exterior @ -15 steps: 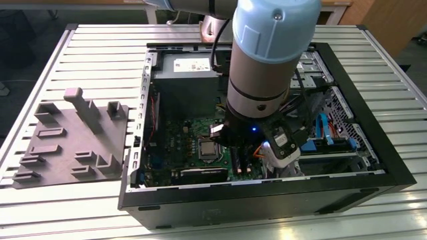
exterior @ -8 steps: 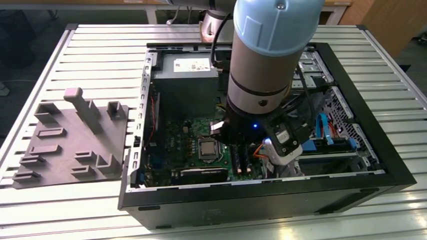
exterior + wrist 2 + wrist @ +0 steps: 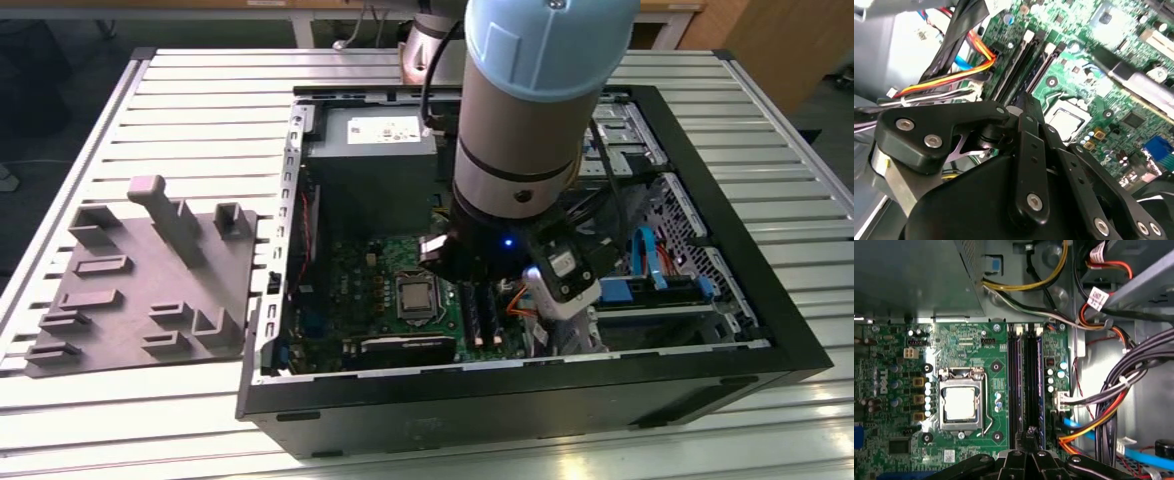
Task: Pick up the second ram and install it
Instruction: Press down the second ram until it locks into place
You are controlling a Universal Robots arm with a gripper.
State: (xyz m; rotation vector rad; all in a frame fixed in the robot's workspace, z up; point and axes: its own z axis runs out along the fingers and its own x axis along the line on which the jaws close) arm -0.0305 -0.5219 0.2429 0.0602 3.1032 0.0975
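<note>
My gripper [image 3: 1030, 432] reaches down inside the open computer case [image 3: 747, 230], over the bank of black memory slots [image 3: 1026, 385] on the green motherboard [image 3: 974, 350]. The fingers [image 3: 1026, 107] are drawn together, with their tips just above the near end of the slots. A thin dark, blue-edged stick that looks like the second ram [image 3: 1039, 385] stands on edge in the outer slot, beside the fingertips. I cannot tell whether they touch it. Another stick [image 3: 1013, 385] stands in the slot nearest the processor socket [image 3: 960, 404]. In the exterior view the gripper's body partly hides the fingertips above the slots [image 3: 481, 320].
Bundles of black, orange, yellow and blue cables [image 3: 1104, 410] crowd the slots on the drive-bay side. The grey power-supply box [image 3: 374, 130] fills the far end of the case. A grey foam holder [image 3: 147, 275] lies on the slatted table at the exterior view's left.
</note>
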